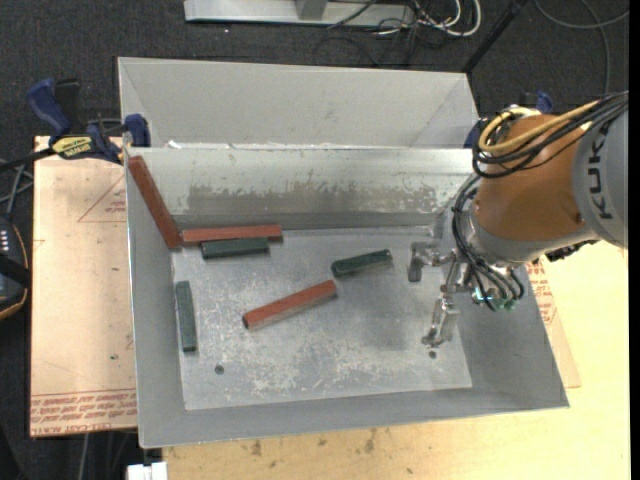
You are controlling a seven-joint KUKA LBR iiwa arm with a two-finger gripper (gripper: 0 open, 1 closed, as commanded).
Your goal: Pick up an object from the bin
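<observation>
Approach step: the end effector [436, 334] stands over bare floor at the right of the bin [300, 373], apparently empty, its opening not determinable; the nearest candidate, a short dark green bar [362, 263], lies just leftward, so the next move requires re-aiming.

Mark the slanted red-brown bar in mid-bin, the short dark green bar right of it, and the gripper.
slanted red-brown bar [290, 304], camera view, middle of its top face.
short dark green bar [362, 263], camera view, middle of its length.
gripper [437, 336], camera view, its lower tip.
</observation>
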